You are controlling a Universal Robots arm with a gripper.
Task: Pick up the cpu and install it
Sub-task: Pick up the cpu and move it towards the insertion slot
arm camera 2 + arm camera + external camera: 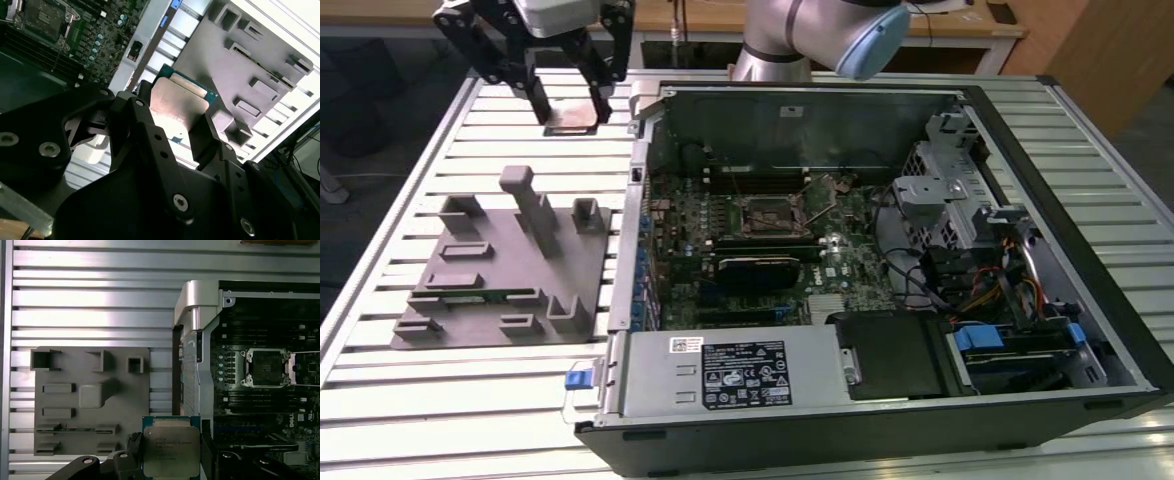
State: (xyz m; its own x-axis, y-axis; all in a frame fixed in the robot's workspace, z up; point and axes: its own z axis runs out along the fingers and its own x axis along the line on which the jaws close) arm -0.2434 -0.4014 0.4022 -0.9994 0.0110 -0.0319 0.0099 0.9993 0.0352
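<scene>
**Carry the chip level**

The black end effector [571, 116] is clamped on the small, square, silvery, green-edged cpu [171, 450], holding it flat above the slatted metal surface [90, 305]. It is best carried level and squared to the silver-framed motherboard socket [265, 367].

cpu [171, 451] top dull silvery metal, grey tray [70, 372] matt, perhaps plastic, table [90, 300] ribbed glossy metal

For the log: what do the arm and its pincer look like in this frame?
The arm is a silver-grey tube with a light blue joint cap. The pincer has a pale body and black linkage fingers studded with round bolts, as the second wrist view shows.
</scene>
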